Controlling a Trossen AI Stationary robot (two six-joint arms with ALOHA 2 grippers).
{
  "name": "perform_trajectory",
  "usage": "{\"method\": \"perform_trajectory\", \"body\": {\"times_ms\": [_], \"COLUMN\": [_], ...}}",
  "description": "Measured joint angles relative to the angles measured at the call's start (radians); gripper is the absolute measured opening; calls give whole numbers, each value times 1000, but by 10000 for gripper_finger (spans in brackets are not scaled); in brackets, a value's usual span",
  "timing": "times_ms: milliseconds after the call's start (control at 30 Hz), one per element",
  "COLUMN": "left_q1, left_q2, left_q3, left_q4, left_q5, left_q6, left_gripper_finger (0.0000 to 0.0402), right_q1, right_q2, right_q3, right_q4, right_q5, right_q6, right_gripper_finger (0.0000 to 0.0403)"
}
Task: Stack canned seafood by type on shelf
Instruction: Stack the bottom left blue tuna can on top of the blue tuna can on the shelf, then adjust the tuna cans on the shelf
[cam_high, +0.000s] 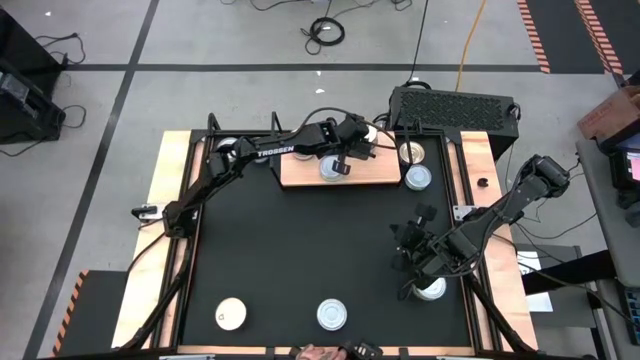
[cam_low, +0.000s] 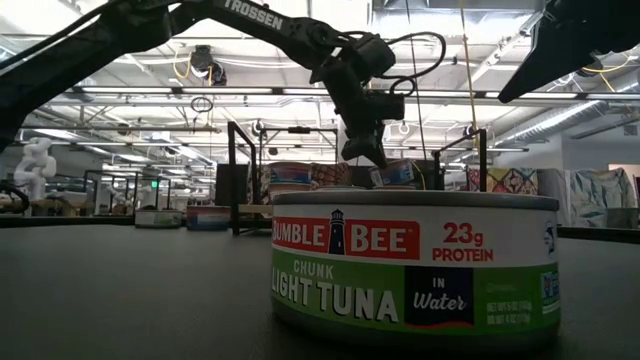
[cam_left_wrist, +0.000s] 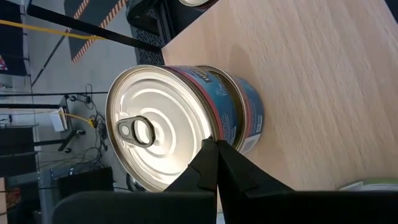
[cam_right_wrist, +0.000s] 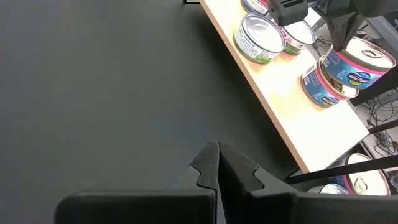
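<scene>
A robotics lab or industrial test hall. The black surface (cam_high: 300, 250) stands on a grey concrete floor (cam_high: 200, 40) marked with dark tape lines and orange-black hazard stripes (cam_high: 533, 35), with loose cables (cam_high: 325, 30) trailing across it. The low view shows a high open ceiling with strip lights (cam_low: 250, 95) and further workstations (cam_low: 160, 195) behind.

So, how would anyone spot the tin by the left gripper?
Find the light-brown wooden board at the black table's far edge. It is the silver-topped round tin with a blue-and-pink label, stacked on a matching tin; its neighbour is green-labelled, single.
</scene>
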Motion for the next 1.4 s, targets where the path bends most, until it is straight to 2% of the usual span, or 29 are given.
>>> {"method": "perform_trajectory", "body": {"times_ms": [400, 600, 767, 1033, 1233, 1400], "left_q1": [-5, -20, -48, -94, -96, -104], "left_q2": [-1, -1, -15, -45, -191, -322], "left_q3": [0, 0, 48, 194, 219, 219], "left_q4": [10, 65, 55, -194, -450, -699], "left_q5": [-6, -74, -83, -91, -26, 5], "left_q6": [-2, -2, -8, -130, -361, -563], "left_gripper_finger": [42, 45, 45, 46, 45, 37], "right_q1": [0, 0, 0, 0, 0, 0], "right_q2": [0, 0, 0, 0, 1, 1], "right_q3": [0, 0, 0, 0, 0, 1], "right_q4": [2, 5, 7, 9, 23, 115], "right_q5": [-1, -1, -1, -1, -3, -2], "right_q6": [0, 0, 0, -1, -13, -111], "right_gripper_finger": [0, 0, 0, 0, 0, 0]}}
